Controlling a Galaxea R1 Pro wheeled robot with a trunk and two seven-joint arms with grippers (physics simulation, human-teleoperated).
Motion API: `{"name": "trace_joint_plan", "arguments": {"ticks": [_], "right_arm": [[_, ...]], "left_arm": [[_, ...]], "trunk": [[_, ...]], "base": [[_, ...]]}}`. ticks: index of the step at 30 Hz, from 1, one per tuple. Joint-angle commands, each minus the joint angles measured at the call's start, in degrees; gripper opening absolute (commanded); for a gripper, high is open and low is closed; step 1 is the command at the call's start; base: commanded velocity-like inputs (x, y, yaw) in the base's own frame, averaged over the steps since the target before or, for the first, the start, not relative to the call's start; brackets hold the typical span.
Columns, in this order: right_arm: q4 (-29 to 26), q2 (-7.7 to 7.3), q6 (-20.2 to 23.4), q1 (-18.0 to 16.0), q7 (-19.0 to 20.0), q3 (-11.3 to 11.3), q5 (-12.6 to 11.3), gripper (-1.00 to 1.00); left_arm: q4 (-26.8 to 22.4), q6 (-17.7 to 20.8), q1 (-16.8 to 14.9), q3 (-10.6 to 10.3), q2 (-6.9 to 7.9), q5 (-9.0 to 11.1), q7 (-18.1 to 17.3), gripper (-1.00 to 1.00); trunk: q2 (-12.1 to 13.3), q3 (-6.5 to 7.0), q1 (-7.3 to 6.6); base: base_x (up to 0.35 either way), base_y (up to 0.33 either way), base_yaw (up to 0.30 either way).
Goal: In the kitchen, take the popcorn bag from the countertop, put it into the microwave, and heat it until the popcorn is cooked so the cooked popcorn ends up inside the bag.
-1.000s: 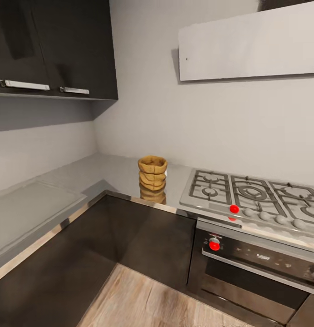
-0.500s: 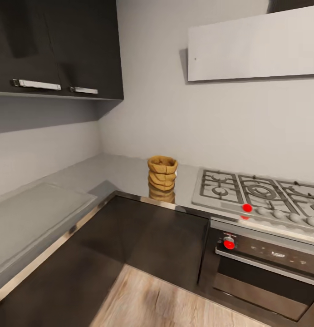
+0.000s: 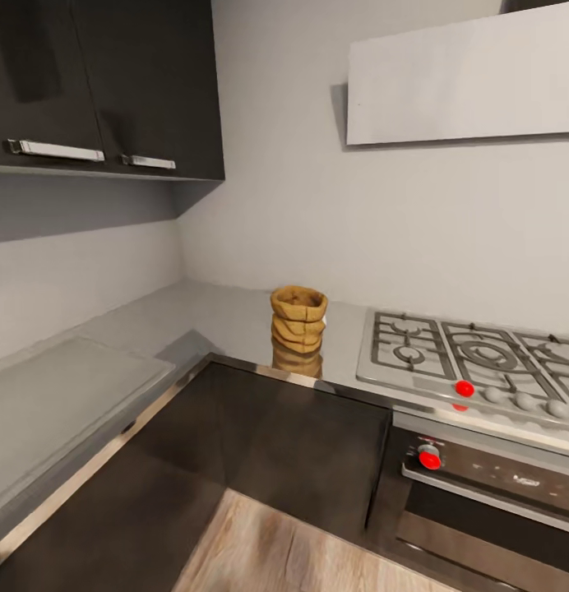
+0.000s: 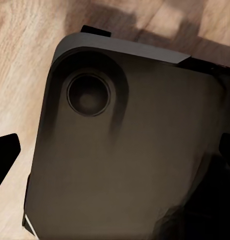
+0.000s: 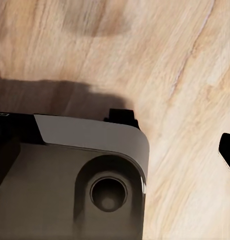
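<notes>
The popcorn bag (image 3: 298, 320), a small tan-brown wrinkled sack with a rolled rim, stands upright on the grey glossy countertop (image 3: 227, 316), near its metallic front edge and just left of the gas hob. The microwave is out of view. In the left wrist view my left gripper (image 4: 115, 160) is open, its dark fingertips far apart over the robot's dark base (image 4: 124, 150) and wooden floor. In the right wrist view my right gripper (image 5: 115, 160) is open too, above the base (image 5: 70, 185). Both are far from the bag.
A steel gas hob (image 3: 474, 358) with red-marked knobs lies right of the bag, above a built-in oven (image 3: 482, 485) with a red knob. Dark wall cabinets (image 3: 112, 82) hang at the upper left, a pale hood (image 3: 465, 78) at the upper right. The counter wraps the corner over dark cabinets; wooden floor (image 3: 268, 551) lies below.
The whole head view has shifted, so the bag and hob now sit a little further right and lower in the picture. Nothing on the counter has moved.
</notes>
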Motion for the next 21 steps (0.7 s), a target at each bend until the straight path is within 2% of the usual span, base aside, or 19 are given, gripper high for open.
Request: {"name": "trace_joint_plan", "arguments": {"ticks": [1, 14, 17, 21], "right_arm": [[0.2, -0.04, -0.3, -0.1, 0.1, -0.5, 0.4, 1.00], [0.2, -0.01, -0.3, -0.1, 0.1, -0.4, 0.4, 1.00], [0.2, -0.01, -0.3, -0.1, 0.1, -0.4, 0.4, 1.00], [0.2, 0.04, -0.3, -0.1, 0.1, -0.4, 0.4, 1.00]], "left_arm": [[-0.1, 0.0, 0.0, 0.0, -0.01, 0.3, 0.0, 1.00], [-0.3, 0.0, 0.0, 0.6, -0.27, 0.8, 1.0, 1.00], [-0.3, 0.0, 0.0, 0.6, -0.33, 2.9, 5.8, 1.00], [-0.3, -0.1, 0.0, 0.6, -0.36, 4.0, 8.4, 1.00]], "trunk": [[0.0, -0.05, 0.03], [0.0, -0.05, 0.03], [0.0, -0.05, 0.03], [0.4, 0.13, -0.19]], "base": [[0.265, 0.000, 0.000], [0.033, 0.000, 0.000], [0.000, 0.000, 0.000], [0.000, 0.000, 0.000]]}}
